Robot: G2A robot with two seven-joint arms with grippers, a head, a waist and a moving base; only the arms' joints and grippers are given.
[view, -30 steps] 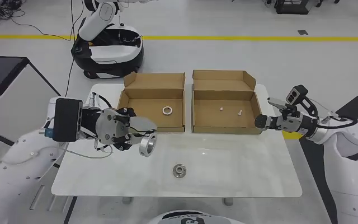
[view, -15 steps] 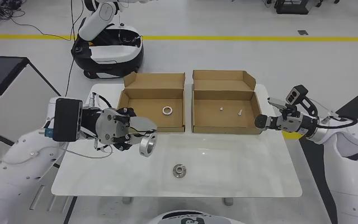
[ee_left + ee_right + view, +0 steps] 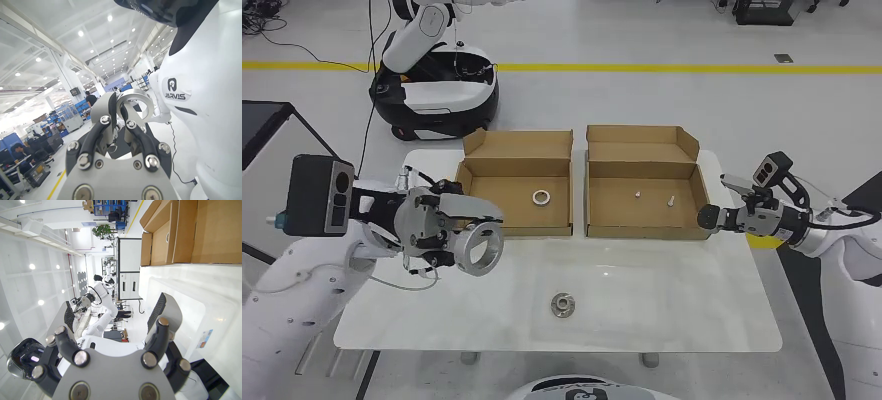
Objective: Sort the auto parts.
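table [image 3: 672,300]: white, with two open boxes side by side along its far edge.
left cardboard box [image 3: 517,146]: lay nearest the left arm, a white ring inside.
right cardboard box [image 3: 642,148]: stood a small gap to the right of the left box and held two tiny pieces.
left gripper [image 3: 118,108]: hung above the table's left part, just in front of the left box, clamped on a large metal ring.
right gripper [image 3: 113,310]: hung over the table's right part, beside the right box, fingers spread with nothing between them.
large metal ring [image 3: 480,248]: was carried in the air, clear of the table, its bore facing up.
round metal part [image 3: 562,303]: lay loose near the table's front edge, well apart from both grippers.
white ring [image 3: 540,198]: lay flat on the left box's floor.
two tiny pieces [image 3: 639,195]: pale, too small to name.
step in hand: lifting the ring and drawing it back to the left, away from the boxes.
ring against pincer: one finger sat inside the bore and the other outside, pinching the wall; most of the ring stuck out to one side of the fingers.
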